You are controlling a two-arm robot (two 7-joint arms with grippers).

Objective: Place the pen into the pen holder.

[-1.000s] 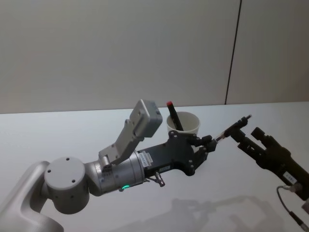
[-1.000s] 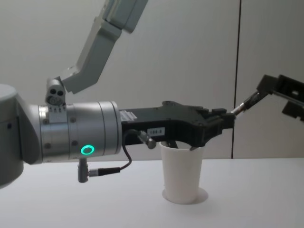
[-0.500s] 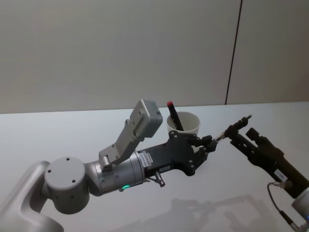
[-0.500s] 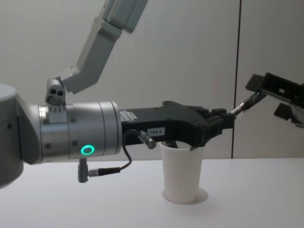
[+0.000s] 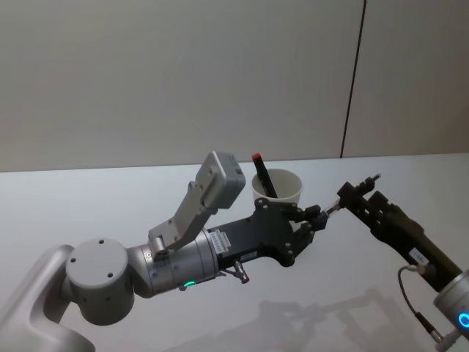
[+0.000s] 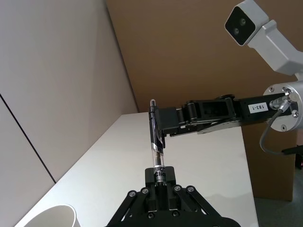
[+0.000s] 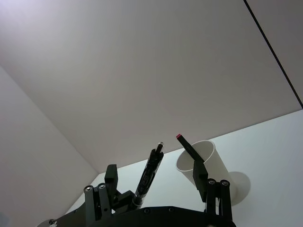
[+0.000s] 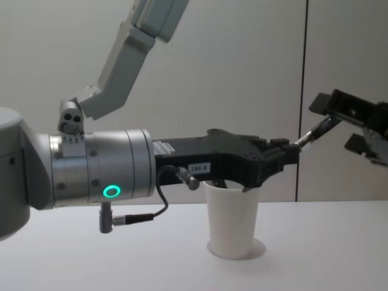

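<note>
My left gripper [image 5: 315,216] reaches across in front of the pen holder [image 5: 290,193], a white paper cup [image 8: 230,224], and is shut on the lower end of a black pen [image 6: 155,142]. The pen [image 5: 333,206] slants up and to the right, above the table and to the right of the cup. My right gripper [image 5: 352,192] comes in from the right, open, one finger on each side of the pen's upper part [image 7: 149,172]. In the chest view its fingers [image 8: 333,104] bracket the pen [image 8: 312,134].
A black stick with a red tip [image 5: 262,174] leans inside the cup. The white table [image 5: 110,198] runs back to a plain wall with a dark vertical seam [image 5: 352,95]. My left arm's grey body [image 8: 91,176] lies low across the front left.
My right gripper has moved left and forward, so its open fingers now straddle the pen. The left gripper, the pen and the cup have stayed put.
</note>
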